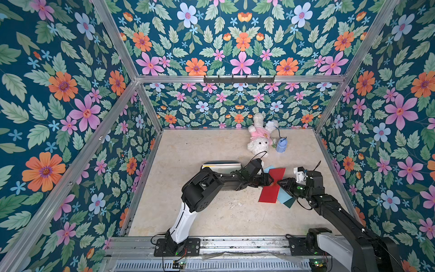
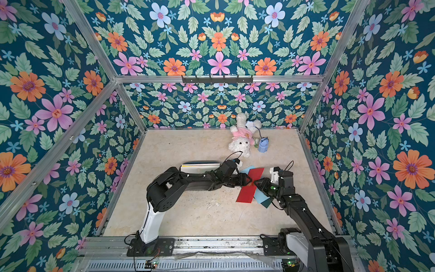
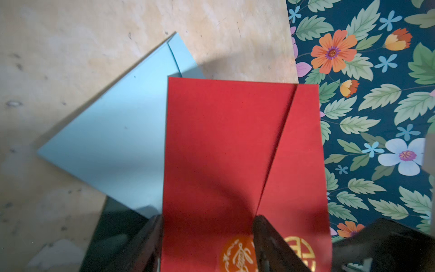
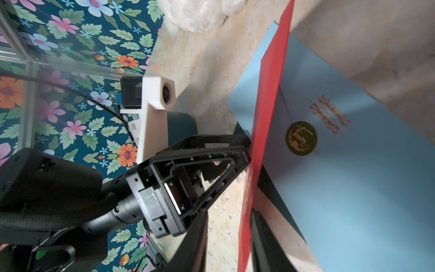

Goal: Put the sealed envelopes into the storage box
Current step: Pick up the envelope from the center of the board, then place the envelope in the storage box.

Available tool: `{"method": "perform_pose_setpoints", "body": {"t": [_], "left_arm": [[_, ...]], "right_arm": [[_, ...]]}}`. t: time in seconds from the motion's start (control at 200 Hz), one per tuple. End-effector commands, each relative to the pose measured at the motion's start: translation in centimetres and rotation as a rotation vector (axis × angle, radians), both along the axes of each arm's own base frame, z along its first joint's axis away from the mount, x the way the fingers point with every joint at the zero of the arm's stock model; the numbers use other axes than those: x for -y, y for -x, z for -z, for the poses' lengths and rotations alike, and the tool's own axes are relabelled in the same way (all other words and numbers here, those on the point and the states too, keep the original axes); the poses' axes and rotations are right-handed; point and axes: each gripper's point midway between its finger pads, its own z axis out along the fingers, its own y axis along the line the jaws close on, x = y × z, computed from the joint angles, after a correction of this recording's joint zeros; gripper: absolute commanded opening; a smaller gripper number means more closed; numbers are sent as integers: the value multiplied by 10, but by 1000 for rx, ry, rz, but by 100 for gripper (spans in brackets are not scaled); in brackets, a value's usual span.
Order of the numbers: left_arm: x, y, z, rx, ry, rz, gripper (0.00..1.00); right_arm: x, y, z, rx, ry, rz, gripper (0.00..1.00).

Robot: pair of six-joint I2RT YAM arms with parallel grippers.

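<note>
Nearest me, just this side of the red envelope (image 1: 268,195), a corner of a dark green envelope (image 1: 290,203) pokes out on the worktop (image 1: 200,212). Most of the rest is buried under a light blue envelope (image 1: 283,196), which the red one half covers.

The red envelope is tipped up off that pile, and my right wrist view shows it almost edge-on. My right hand (image 4: 229,212) straddles that edge with its fingers apart; bare worktop shows between one finger and the paper, and the frame cuts both fingers off.

My left hand (image 3: 208,219) meets the red envelope from the opposite side, fingers spread wide. One fingertip (image 3: 263,230) lies over its face and hides part of a gold emblem beside the orange seal (image 3: 237,256); the other sits at its edge. Whether either hand truly bears it I cannot tell.

Beyond the red envelope, towards my left arm's side, the storage box (image 1: 221,162) is mostly hidden behind that arm. Its far rim and the pale edges of the stacked envelopes (image 1: 221,166) inside show. Farther still lie a plush rabbit (image 1: 259,141) and a toy backpack (image 1: 281,144).
</note>
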Motion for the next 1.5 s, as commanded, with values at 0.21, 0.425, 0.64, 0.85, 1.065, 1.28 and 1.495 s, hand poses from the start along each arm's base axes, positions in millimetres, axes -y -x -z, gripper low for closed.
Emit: {"method": "perform_pose_setpoints", "body": {"t": [0.21, 0.425, 0.64, 0.85, 1.065, 1.28, 1.495], "left_arm": [[-12, 12, 24, -76, -78, 3, 66], [-11, 12, 24, -76, -76, 4, 67], [-11, 12, 24, -76, -74, 4, 66], [-10, 13, 23, -74, -71, 7, 66], [-10, 10, 6, -41, -58, 4, 67], [-14, 0, -60, 90, -44, 6, 68], [-45, -2, -127, 231, -54, -27, 68]], "right_arm": [[-9, -5, -20, 37, -95, -9, 35], [-11, -5, -6, -62, -115, 0, 29], [-5, -3, 13, -124, -59, 22, 28], [0, -4, 17, -120, -23, 34, 18], [10, -9, 13, -74, 100, 16, 0], [16, -28, -45, 161, 192, 0, 0], [5, -38, -114, 413, 254, -66, 0]]}}
